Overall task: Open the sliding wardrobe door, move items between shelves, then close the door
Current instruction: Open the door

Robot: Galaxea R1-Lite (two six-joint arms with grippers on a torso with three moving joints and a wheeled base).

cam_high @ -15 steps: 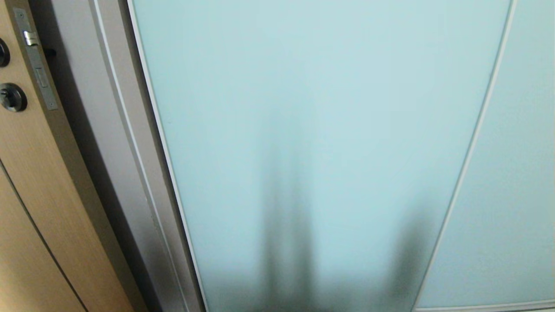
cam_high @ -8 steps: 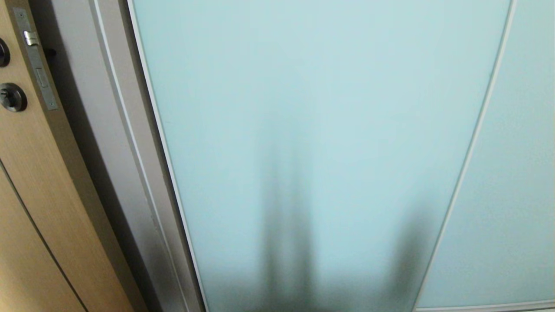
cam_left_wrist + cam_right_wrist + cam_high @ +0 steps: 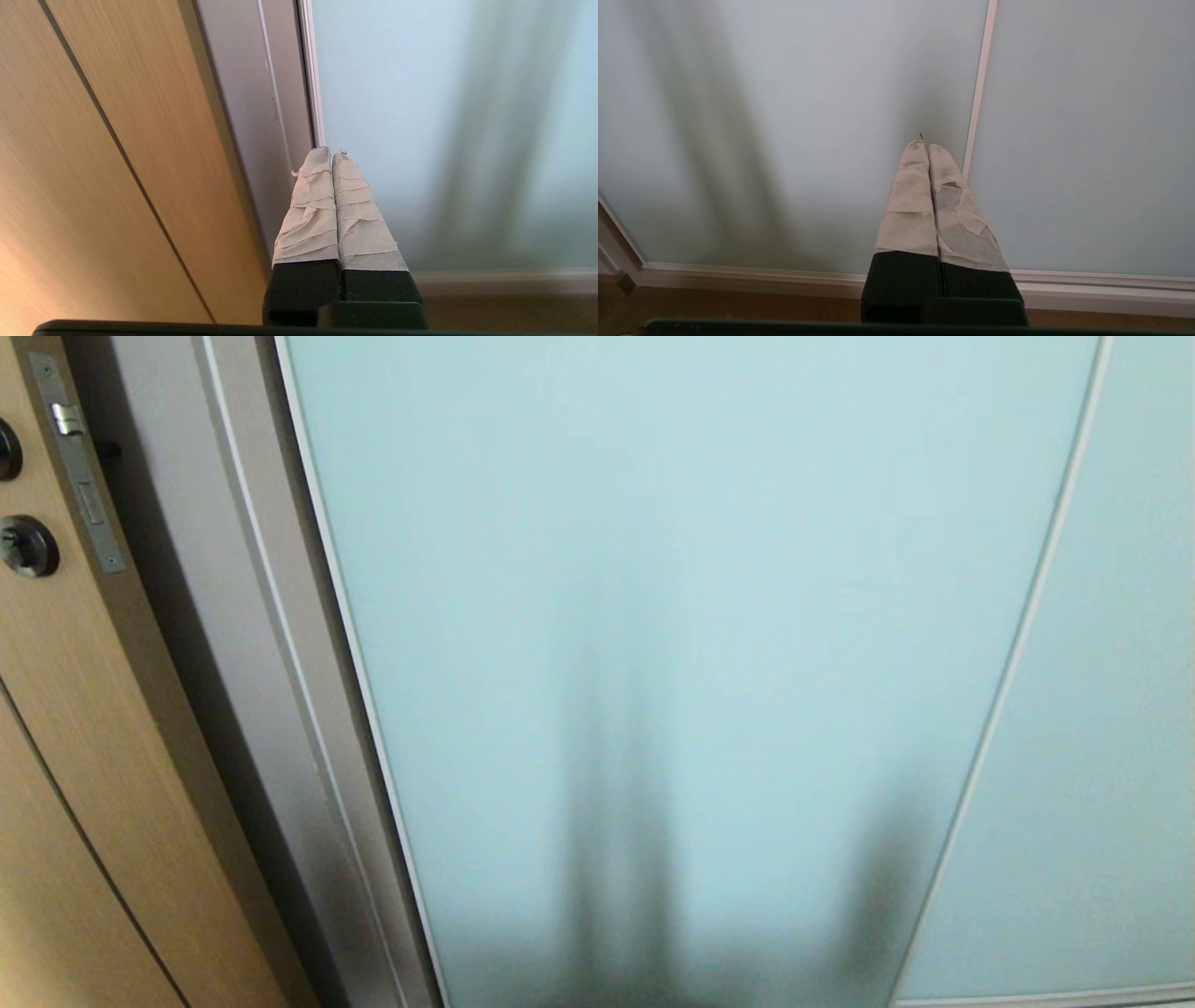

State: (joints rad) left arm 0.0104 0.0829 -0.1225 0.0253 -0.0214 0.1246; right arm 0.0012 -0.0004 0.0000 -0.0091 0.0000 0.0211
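Sliding wardrobe door (image 3: 691, 569) closed; L gripper (image 3: 331, 153) & R gripper (image 3: 924, 142) both pressed together, empty, facing glass.

Left gripper (image 3: 331, 153): black blocky base, two tapering fingers (image 3: 310, 210) wrapped in wrinkled pale tape. Right gripper (image 3: 924, 145): same black base, beige tape on its fingers (image 3: 910, 205), torn and patchy on one.

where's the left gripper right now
The left gripper is out of the head view; its wrist view shows it shut, pointing at the left edge of the sliding wardrobe door, with the grey frame post and tan wooden door alongside.
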